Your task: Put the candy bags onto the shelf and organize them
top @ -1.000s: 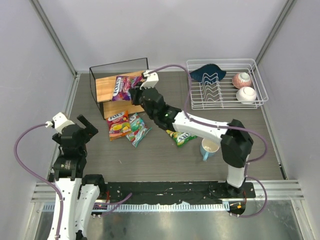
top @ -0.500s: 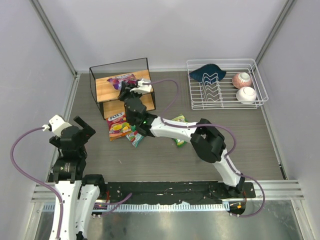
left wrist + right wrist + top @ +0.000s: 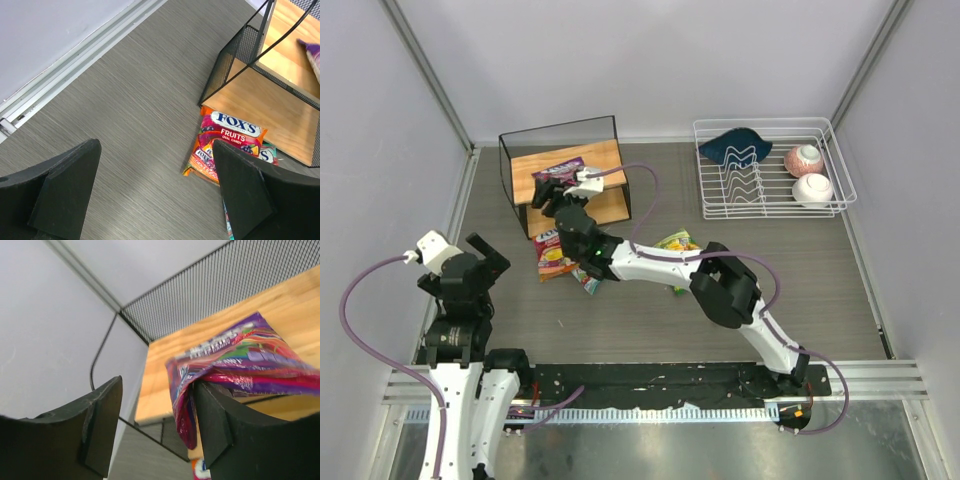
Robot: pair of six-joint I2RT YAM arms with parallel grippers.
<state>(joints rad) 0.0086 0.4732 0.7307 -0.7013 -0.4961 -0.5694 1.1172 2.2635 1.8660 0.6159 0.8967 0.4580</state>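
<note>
The shelf point(image 3: 528, 172) stands at the back left. On its top board point(image 3: 280, 305) lies the purple-magenta candy bag point(image 3: 558, 169), one crumpled end hanging over the board's edge. My right gripper point(image 3: 157, 425) is open at that edge, and the bag point(image 3: 235, 357) leans on only one finger. The red-orange bag point(image 3: 227, 145) lies on the table in front of the shelf point(image 3: 270, 95), with the teal-green bag point(image 3: 588, 280) beside it. The yellow-green bag point(image 3: 675, 241) is partly under the right arm. My left gripper point(image 3: 155, 190) is open and holds nothing, near the red-orange bag.
A white wire rack point(image 3: 765, 123) stands at the back right with two bowls point(image 3: 804, 158) and a dark blue item point(image 3: 735, 147). The right arm stretches across the middle of the table. Grey walls close in both sides.
The right gripper carried the purple-magenta bag leftwards along the shelf's top board, then opened its jaws, so the bag now rests on the board. The left arm shifted only slightly.
</note>
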